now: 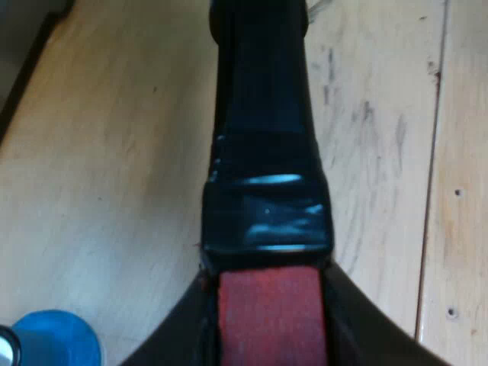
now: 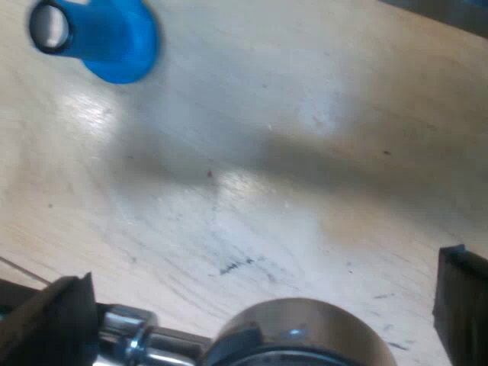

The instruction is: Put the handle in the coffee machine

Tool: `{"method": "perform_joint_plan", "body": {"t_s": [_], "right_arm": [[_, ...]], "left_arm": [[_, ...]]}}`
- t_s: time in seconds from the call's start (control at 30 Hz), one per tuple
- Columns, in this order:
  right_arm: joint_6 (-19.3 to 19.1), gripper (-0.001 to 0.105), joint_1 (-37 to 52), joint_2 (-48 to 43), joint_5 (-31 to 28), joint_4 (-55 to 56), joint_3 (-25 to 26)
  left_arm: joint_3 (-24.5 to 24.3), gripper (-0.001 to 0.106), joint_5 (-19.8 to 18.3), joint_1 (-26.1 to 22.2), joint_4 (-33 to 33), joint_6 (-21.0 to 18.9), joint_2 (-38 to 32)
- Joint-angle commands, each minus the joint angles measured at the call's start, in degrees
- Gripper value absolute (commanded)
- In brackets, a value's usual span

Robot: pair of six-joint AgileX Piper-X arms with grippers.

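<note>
The holder's dark handle (image 1: 263, 152) runs straight out from my left gripper (image 1: 267, 335), which is shut on its red end (image 1: 268, 313). It hangs over the wooden table (image 1: 99, 191). The holder's round metal head (image 2: 305, 335) and its shiny neck (image 2: 130, 339) lie between the two fingers (image 2: 53, 320) of my right gripper (image 2: 255, 305). That gripper stands open and wide, and neither finger touches the metal. A blue tamper (image 2: 103, 38) with a dark-rimmed end stands on the table beyond the head, and the same tamper (image 1: 57, 339) is close beside my left gripper.
The pale table top (image 2: 267, 152) has plank seams and a few scuff marks. A dark edge (image 1: 30, 46) borders the table past the handle's far end. Something dark (image 2: 442, 11) lies at the table's far side.
</note>
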State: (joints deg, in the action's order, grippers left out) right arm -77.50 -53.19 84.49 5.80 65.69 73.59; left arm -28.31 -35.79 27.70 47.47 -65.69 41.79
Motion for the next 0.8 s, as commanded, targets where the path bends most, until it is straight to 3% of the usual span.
{"method": "perform_joint_plan", "body": {"t_s": [0.03,0.23,0.4,0.8], "right_arm": [[-1.2,0.092,-0.1,-1.2,-0.8,-0.7,1.2],[-1.2,0.092,-0.1,-2.6,-2.8,-0.5,2.3],[-1.1,0.092,-0.1,-7.6,-4.8,-0.7,3.6],[1.9,0.092,-9.5,-14.5,-24.1,-0.8,3.6]], "left_arm": [[-0.5,0.000,-2.6,0.1,-1.5,0.2,-0.2],[-0.5,0.000,-2.6,-2.1,-1.5,0.2,-0.2],[-0.5,0.000,-2.6,-7.1,-1.5,0.2,-0.2],[-2.9,0.000,-2.5,-22.0,4.0,2.0,-0.2]]}}
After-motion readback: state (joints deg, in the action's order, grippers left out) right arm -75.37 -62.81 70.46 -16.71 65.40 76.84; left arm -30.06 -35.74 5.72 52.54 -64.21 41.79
